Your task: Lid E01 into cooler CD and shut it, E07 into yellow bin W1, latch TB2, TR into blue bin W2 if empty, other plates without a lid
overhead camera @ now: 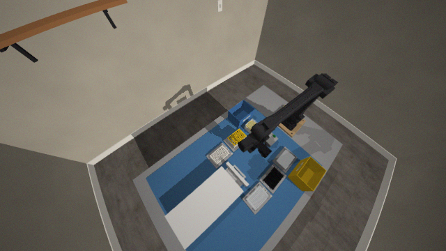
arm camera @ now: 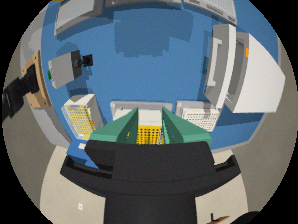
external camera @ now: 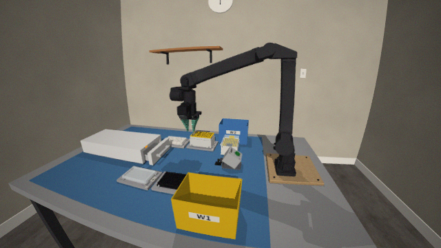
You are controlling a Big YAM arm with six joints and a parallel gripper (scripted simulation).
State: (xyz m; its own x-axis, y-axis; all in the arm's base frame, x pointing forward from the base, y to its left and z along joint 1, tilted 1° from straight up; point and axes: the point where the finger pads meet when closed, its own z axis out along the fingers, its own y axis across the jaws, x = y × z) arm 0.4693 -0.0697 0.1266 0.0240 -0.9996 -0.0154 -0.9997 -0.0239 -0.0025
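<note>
My gripper [external camera: 190, 128] hangs a little above the tip rack [external camera: 202, 138], whose top is full of yellow tips [overhead camera: 237, 137]. The fingers are partly open with nothing between them; the wrist view shows the yellow rack through the gap [arm camera: 149, 129]. The black plate [overhead camera: 272, 178] sits in its nest without a lid, next to a white plate [overhead camera: 258, 197]. A grey lid [overhead camera: 285, 160] lies in the nest on its other side. The second tip box [external camera: 230, 142] stands between the blue bin W2 [external camera: 234, 130] and the green key block [external camera: 232, 158].
The white cooler [external camera: 120, 145] has its drawer [external camera: 158, 150] pulled out. Another white plate [overhead camera: 219, 154] sits in a nest between the drawer and the tip rack. The yellow bin W1 [external camera: 207, 204] stands at the front edge. The arm base [external camera: 286, 162] is on the right.
</note>
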